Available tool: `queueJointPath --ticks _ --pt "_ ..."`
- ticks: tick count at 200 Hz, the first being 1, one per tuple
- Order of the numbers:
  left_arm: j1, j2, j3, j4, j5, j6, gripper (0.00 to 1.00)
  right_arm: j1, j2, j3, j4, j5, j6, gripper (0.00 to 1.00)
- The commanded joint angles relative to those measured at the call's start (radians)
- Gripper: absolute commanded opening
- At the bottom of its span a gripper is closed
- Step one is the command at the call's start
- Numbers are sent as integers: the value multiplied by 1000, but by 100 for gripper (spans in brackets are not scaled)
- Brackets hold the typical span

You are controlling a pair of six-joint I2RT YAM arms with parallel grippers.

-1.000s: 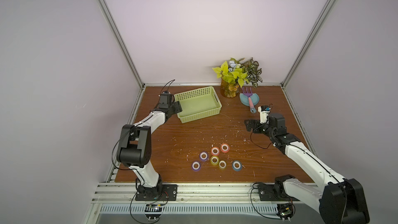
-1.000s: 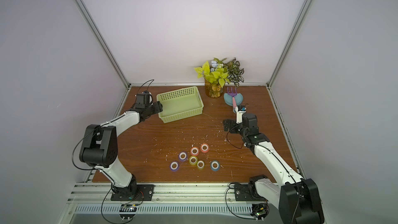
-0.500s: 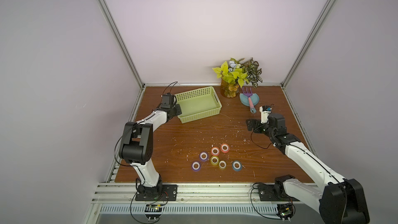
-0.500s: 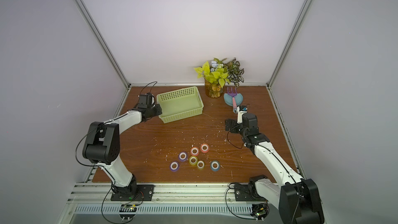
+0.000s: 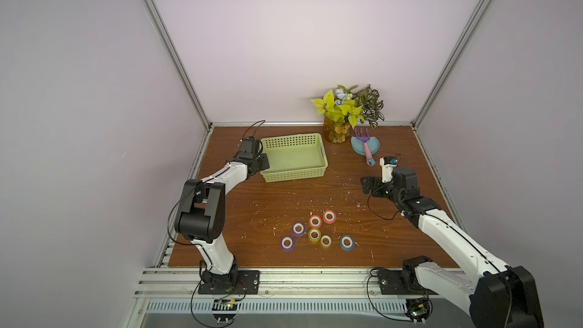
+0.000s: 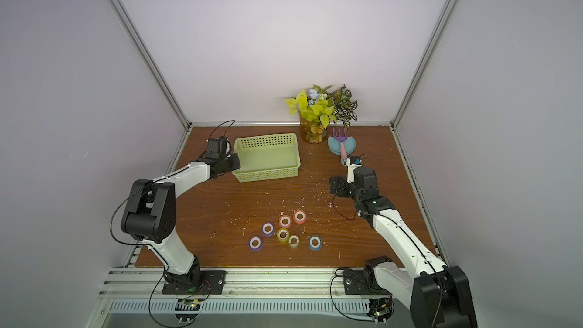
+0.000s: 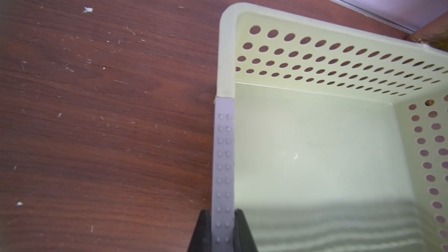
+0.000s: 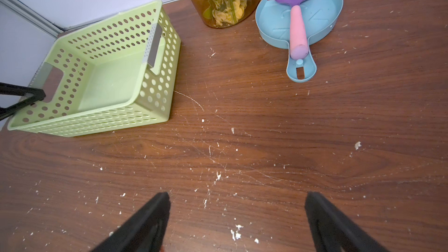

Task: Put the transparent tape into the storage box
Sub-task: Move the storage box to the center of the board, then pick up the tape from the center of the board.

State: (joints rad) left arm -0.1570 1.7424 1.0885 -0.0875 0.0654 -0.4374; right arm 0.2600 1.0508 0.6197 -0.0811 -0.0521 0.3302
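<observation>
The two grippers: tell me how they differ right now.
The left gripper is shut on the grey handle strip of the basket. The right gripper stands wide open and holds nothing. The left gripper sits at the basket's end, while the right gripper is over bare table, apart from the basket. Both have black fingers, and neither touches the tape rolls.

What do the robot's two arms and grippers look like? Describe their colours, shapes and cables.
The left arm and right arm both have rounded white link shells between chunky black joint housings, with thin black cables looping alongside. Each stands on a black base plate bolted to a silver rail. The left gripper and right gripper have black fingers.
</observation>
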Motion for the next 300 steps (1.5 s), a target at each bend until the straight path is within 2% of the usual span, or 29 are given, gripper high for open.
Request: queueJointPath --ticks 1,82,139,149,175,221,228,234,300 --pt "-26 -41 -4 -20 -8 -15 8 12 -26 14 -23 23 2 94" --pt "-187 -78 -33 -16 -100 -81 7 115 25 78 -162 57 -8 94" --pt "-220 -101 -99 28 -81 -130 8 258 96 151 -313 95 14 95" --pt "-222 -112 -108 32 -78 -133 17 289 107 158 -336 99 27 95" --pt "-222 -153 -134 43 -66 -144 54 369 131 166 -384 100 74 94" --pt "-222 -299 -227 95 -55 -161 79 511 149 145 -468 108 153 93" --pt "-222 -332 -255 110 -57 -161 88 531 145 137 -477 114 167 93" --pt "-222 -362 -279 118 -62 -160 99 546 140 128 -485 112 178 92" --pt "-217 -694 -585 207 -163 -62 100 730 136 41 -552 107 321 91"
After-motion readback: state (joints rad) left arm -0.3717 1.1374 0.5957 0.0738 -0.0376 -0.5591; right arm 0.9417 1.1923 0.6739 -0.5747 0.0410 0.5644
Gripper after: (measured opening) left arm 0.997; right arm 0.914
